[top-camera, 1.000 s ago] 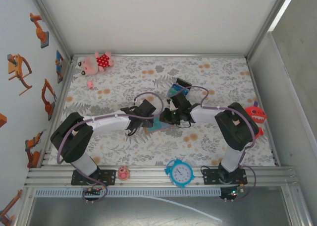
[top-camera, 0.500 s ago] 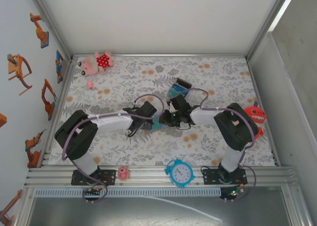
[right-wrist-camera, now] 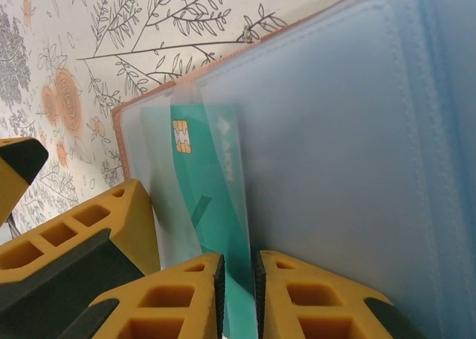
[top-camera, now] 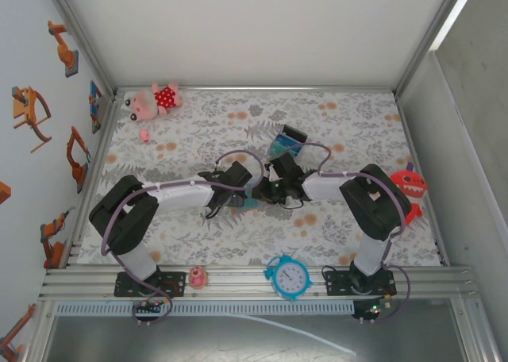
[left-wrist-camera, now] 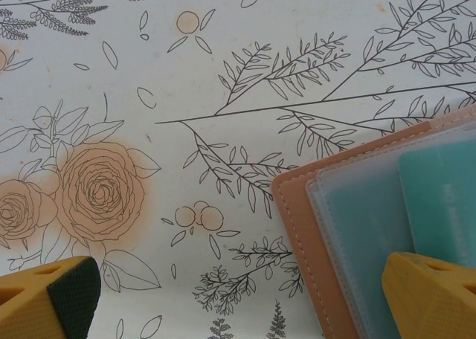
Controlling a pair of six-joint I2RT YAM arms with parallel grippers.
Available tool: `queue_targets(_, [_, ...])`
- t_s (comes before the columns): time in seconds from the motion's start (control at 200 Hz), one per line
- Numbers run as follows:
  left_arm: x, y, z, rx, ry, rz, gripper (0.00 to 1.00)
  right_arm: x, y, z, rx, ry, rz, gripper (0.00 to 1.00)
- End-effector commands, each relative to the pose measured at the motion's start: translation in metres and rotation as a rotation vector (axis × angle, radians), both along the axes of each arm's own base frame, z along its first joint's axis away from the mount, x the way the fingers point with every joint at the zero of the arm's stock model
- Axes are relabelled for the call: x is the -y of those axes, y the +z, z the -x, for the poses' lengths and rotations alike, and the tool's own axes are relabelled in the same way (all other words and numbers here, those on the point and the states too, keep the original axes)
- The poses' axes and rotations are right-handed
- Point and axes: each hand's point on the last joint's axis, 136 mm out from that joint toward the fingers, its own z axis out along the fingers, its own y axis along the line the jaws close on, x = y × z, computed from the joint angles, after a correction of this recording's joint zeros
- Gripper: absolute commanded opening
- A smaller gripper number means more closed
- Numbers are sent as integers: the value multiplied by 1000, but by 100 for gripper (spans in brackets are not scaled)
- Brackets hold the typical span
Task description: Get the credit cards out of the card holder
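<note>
The tan card holder point(left-wrist-camera: 297, 205) lies open on the flowered cloth, its blue-grey clear pockets point(right-wrist-camera: 335, 131) facing up. My right gripper point(right-wrist-camera: 238, 294) is shut on a teal-green credit card point(right-wrist-camera: 212, 190) with a gold chip. The card sticks partly out of a pocket at the holder's edge. A second teal card point(left-wrist-camera: 439, 198) sits inside a pocket. My left gripper point(left-wrist-camera: 242, 287) is open, with one yellow finger point(left-wrist-camera: 435, 291) over the holder and the other finger point(left-wrist-camera: 44, 298) over bare cloth. From above, the two grippers point(top-camera: 238, 186) point(top-camera: 274, 189) meet over the card holder point(top-camera: 252, 204) mid-table.
A small black box with teal-blue cards point(top-camera: 287, 140) lies just behind the grippers. A pink plush point(top-camera: 155, 100) sits at the back left and a red toy point(top-camera: 409, 183) at the right edge. At the front rail are a blue clock point(top-camera: 288, 277) and a small pink toy point(top-camera: 198, 278).
Both arms have shifted slightly, the right gripper still holding the card. The left gripper stays open over the holder.
</note>
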Motion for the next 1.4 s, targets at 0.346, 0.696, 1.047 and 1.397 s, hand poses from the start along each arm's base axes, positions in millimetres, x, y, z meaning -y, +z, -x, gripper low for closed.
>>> queue_targets(0.346, [-7, -9, 10, -49, 6, -34, 98, -23, 14, -9, 23, 19, -108, 7])
queue_targets(0.696, [-8, -10, 11, -49, 7, -31, 98, -27, 19, -13, 54, 32, -134, 4])
queue_targets(1.047, [-4, -10, 10, -49, 0, -23, 98, -30, 16, -16, 64, 42, -136, 9])
queue_targets(1.397, [-7, -8, 10, -38, -1, -30, 98, -18, 27, -20, 125, 44, -60, 0])
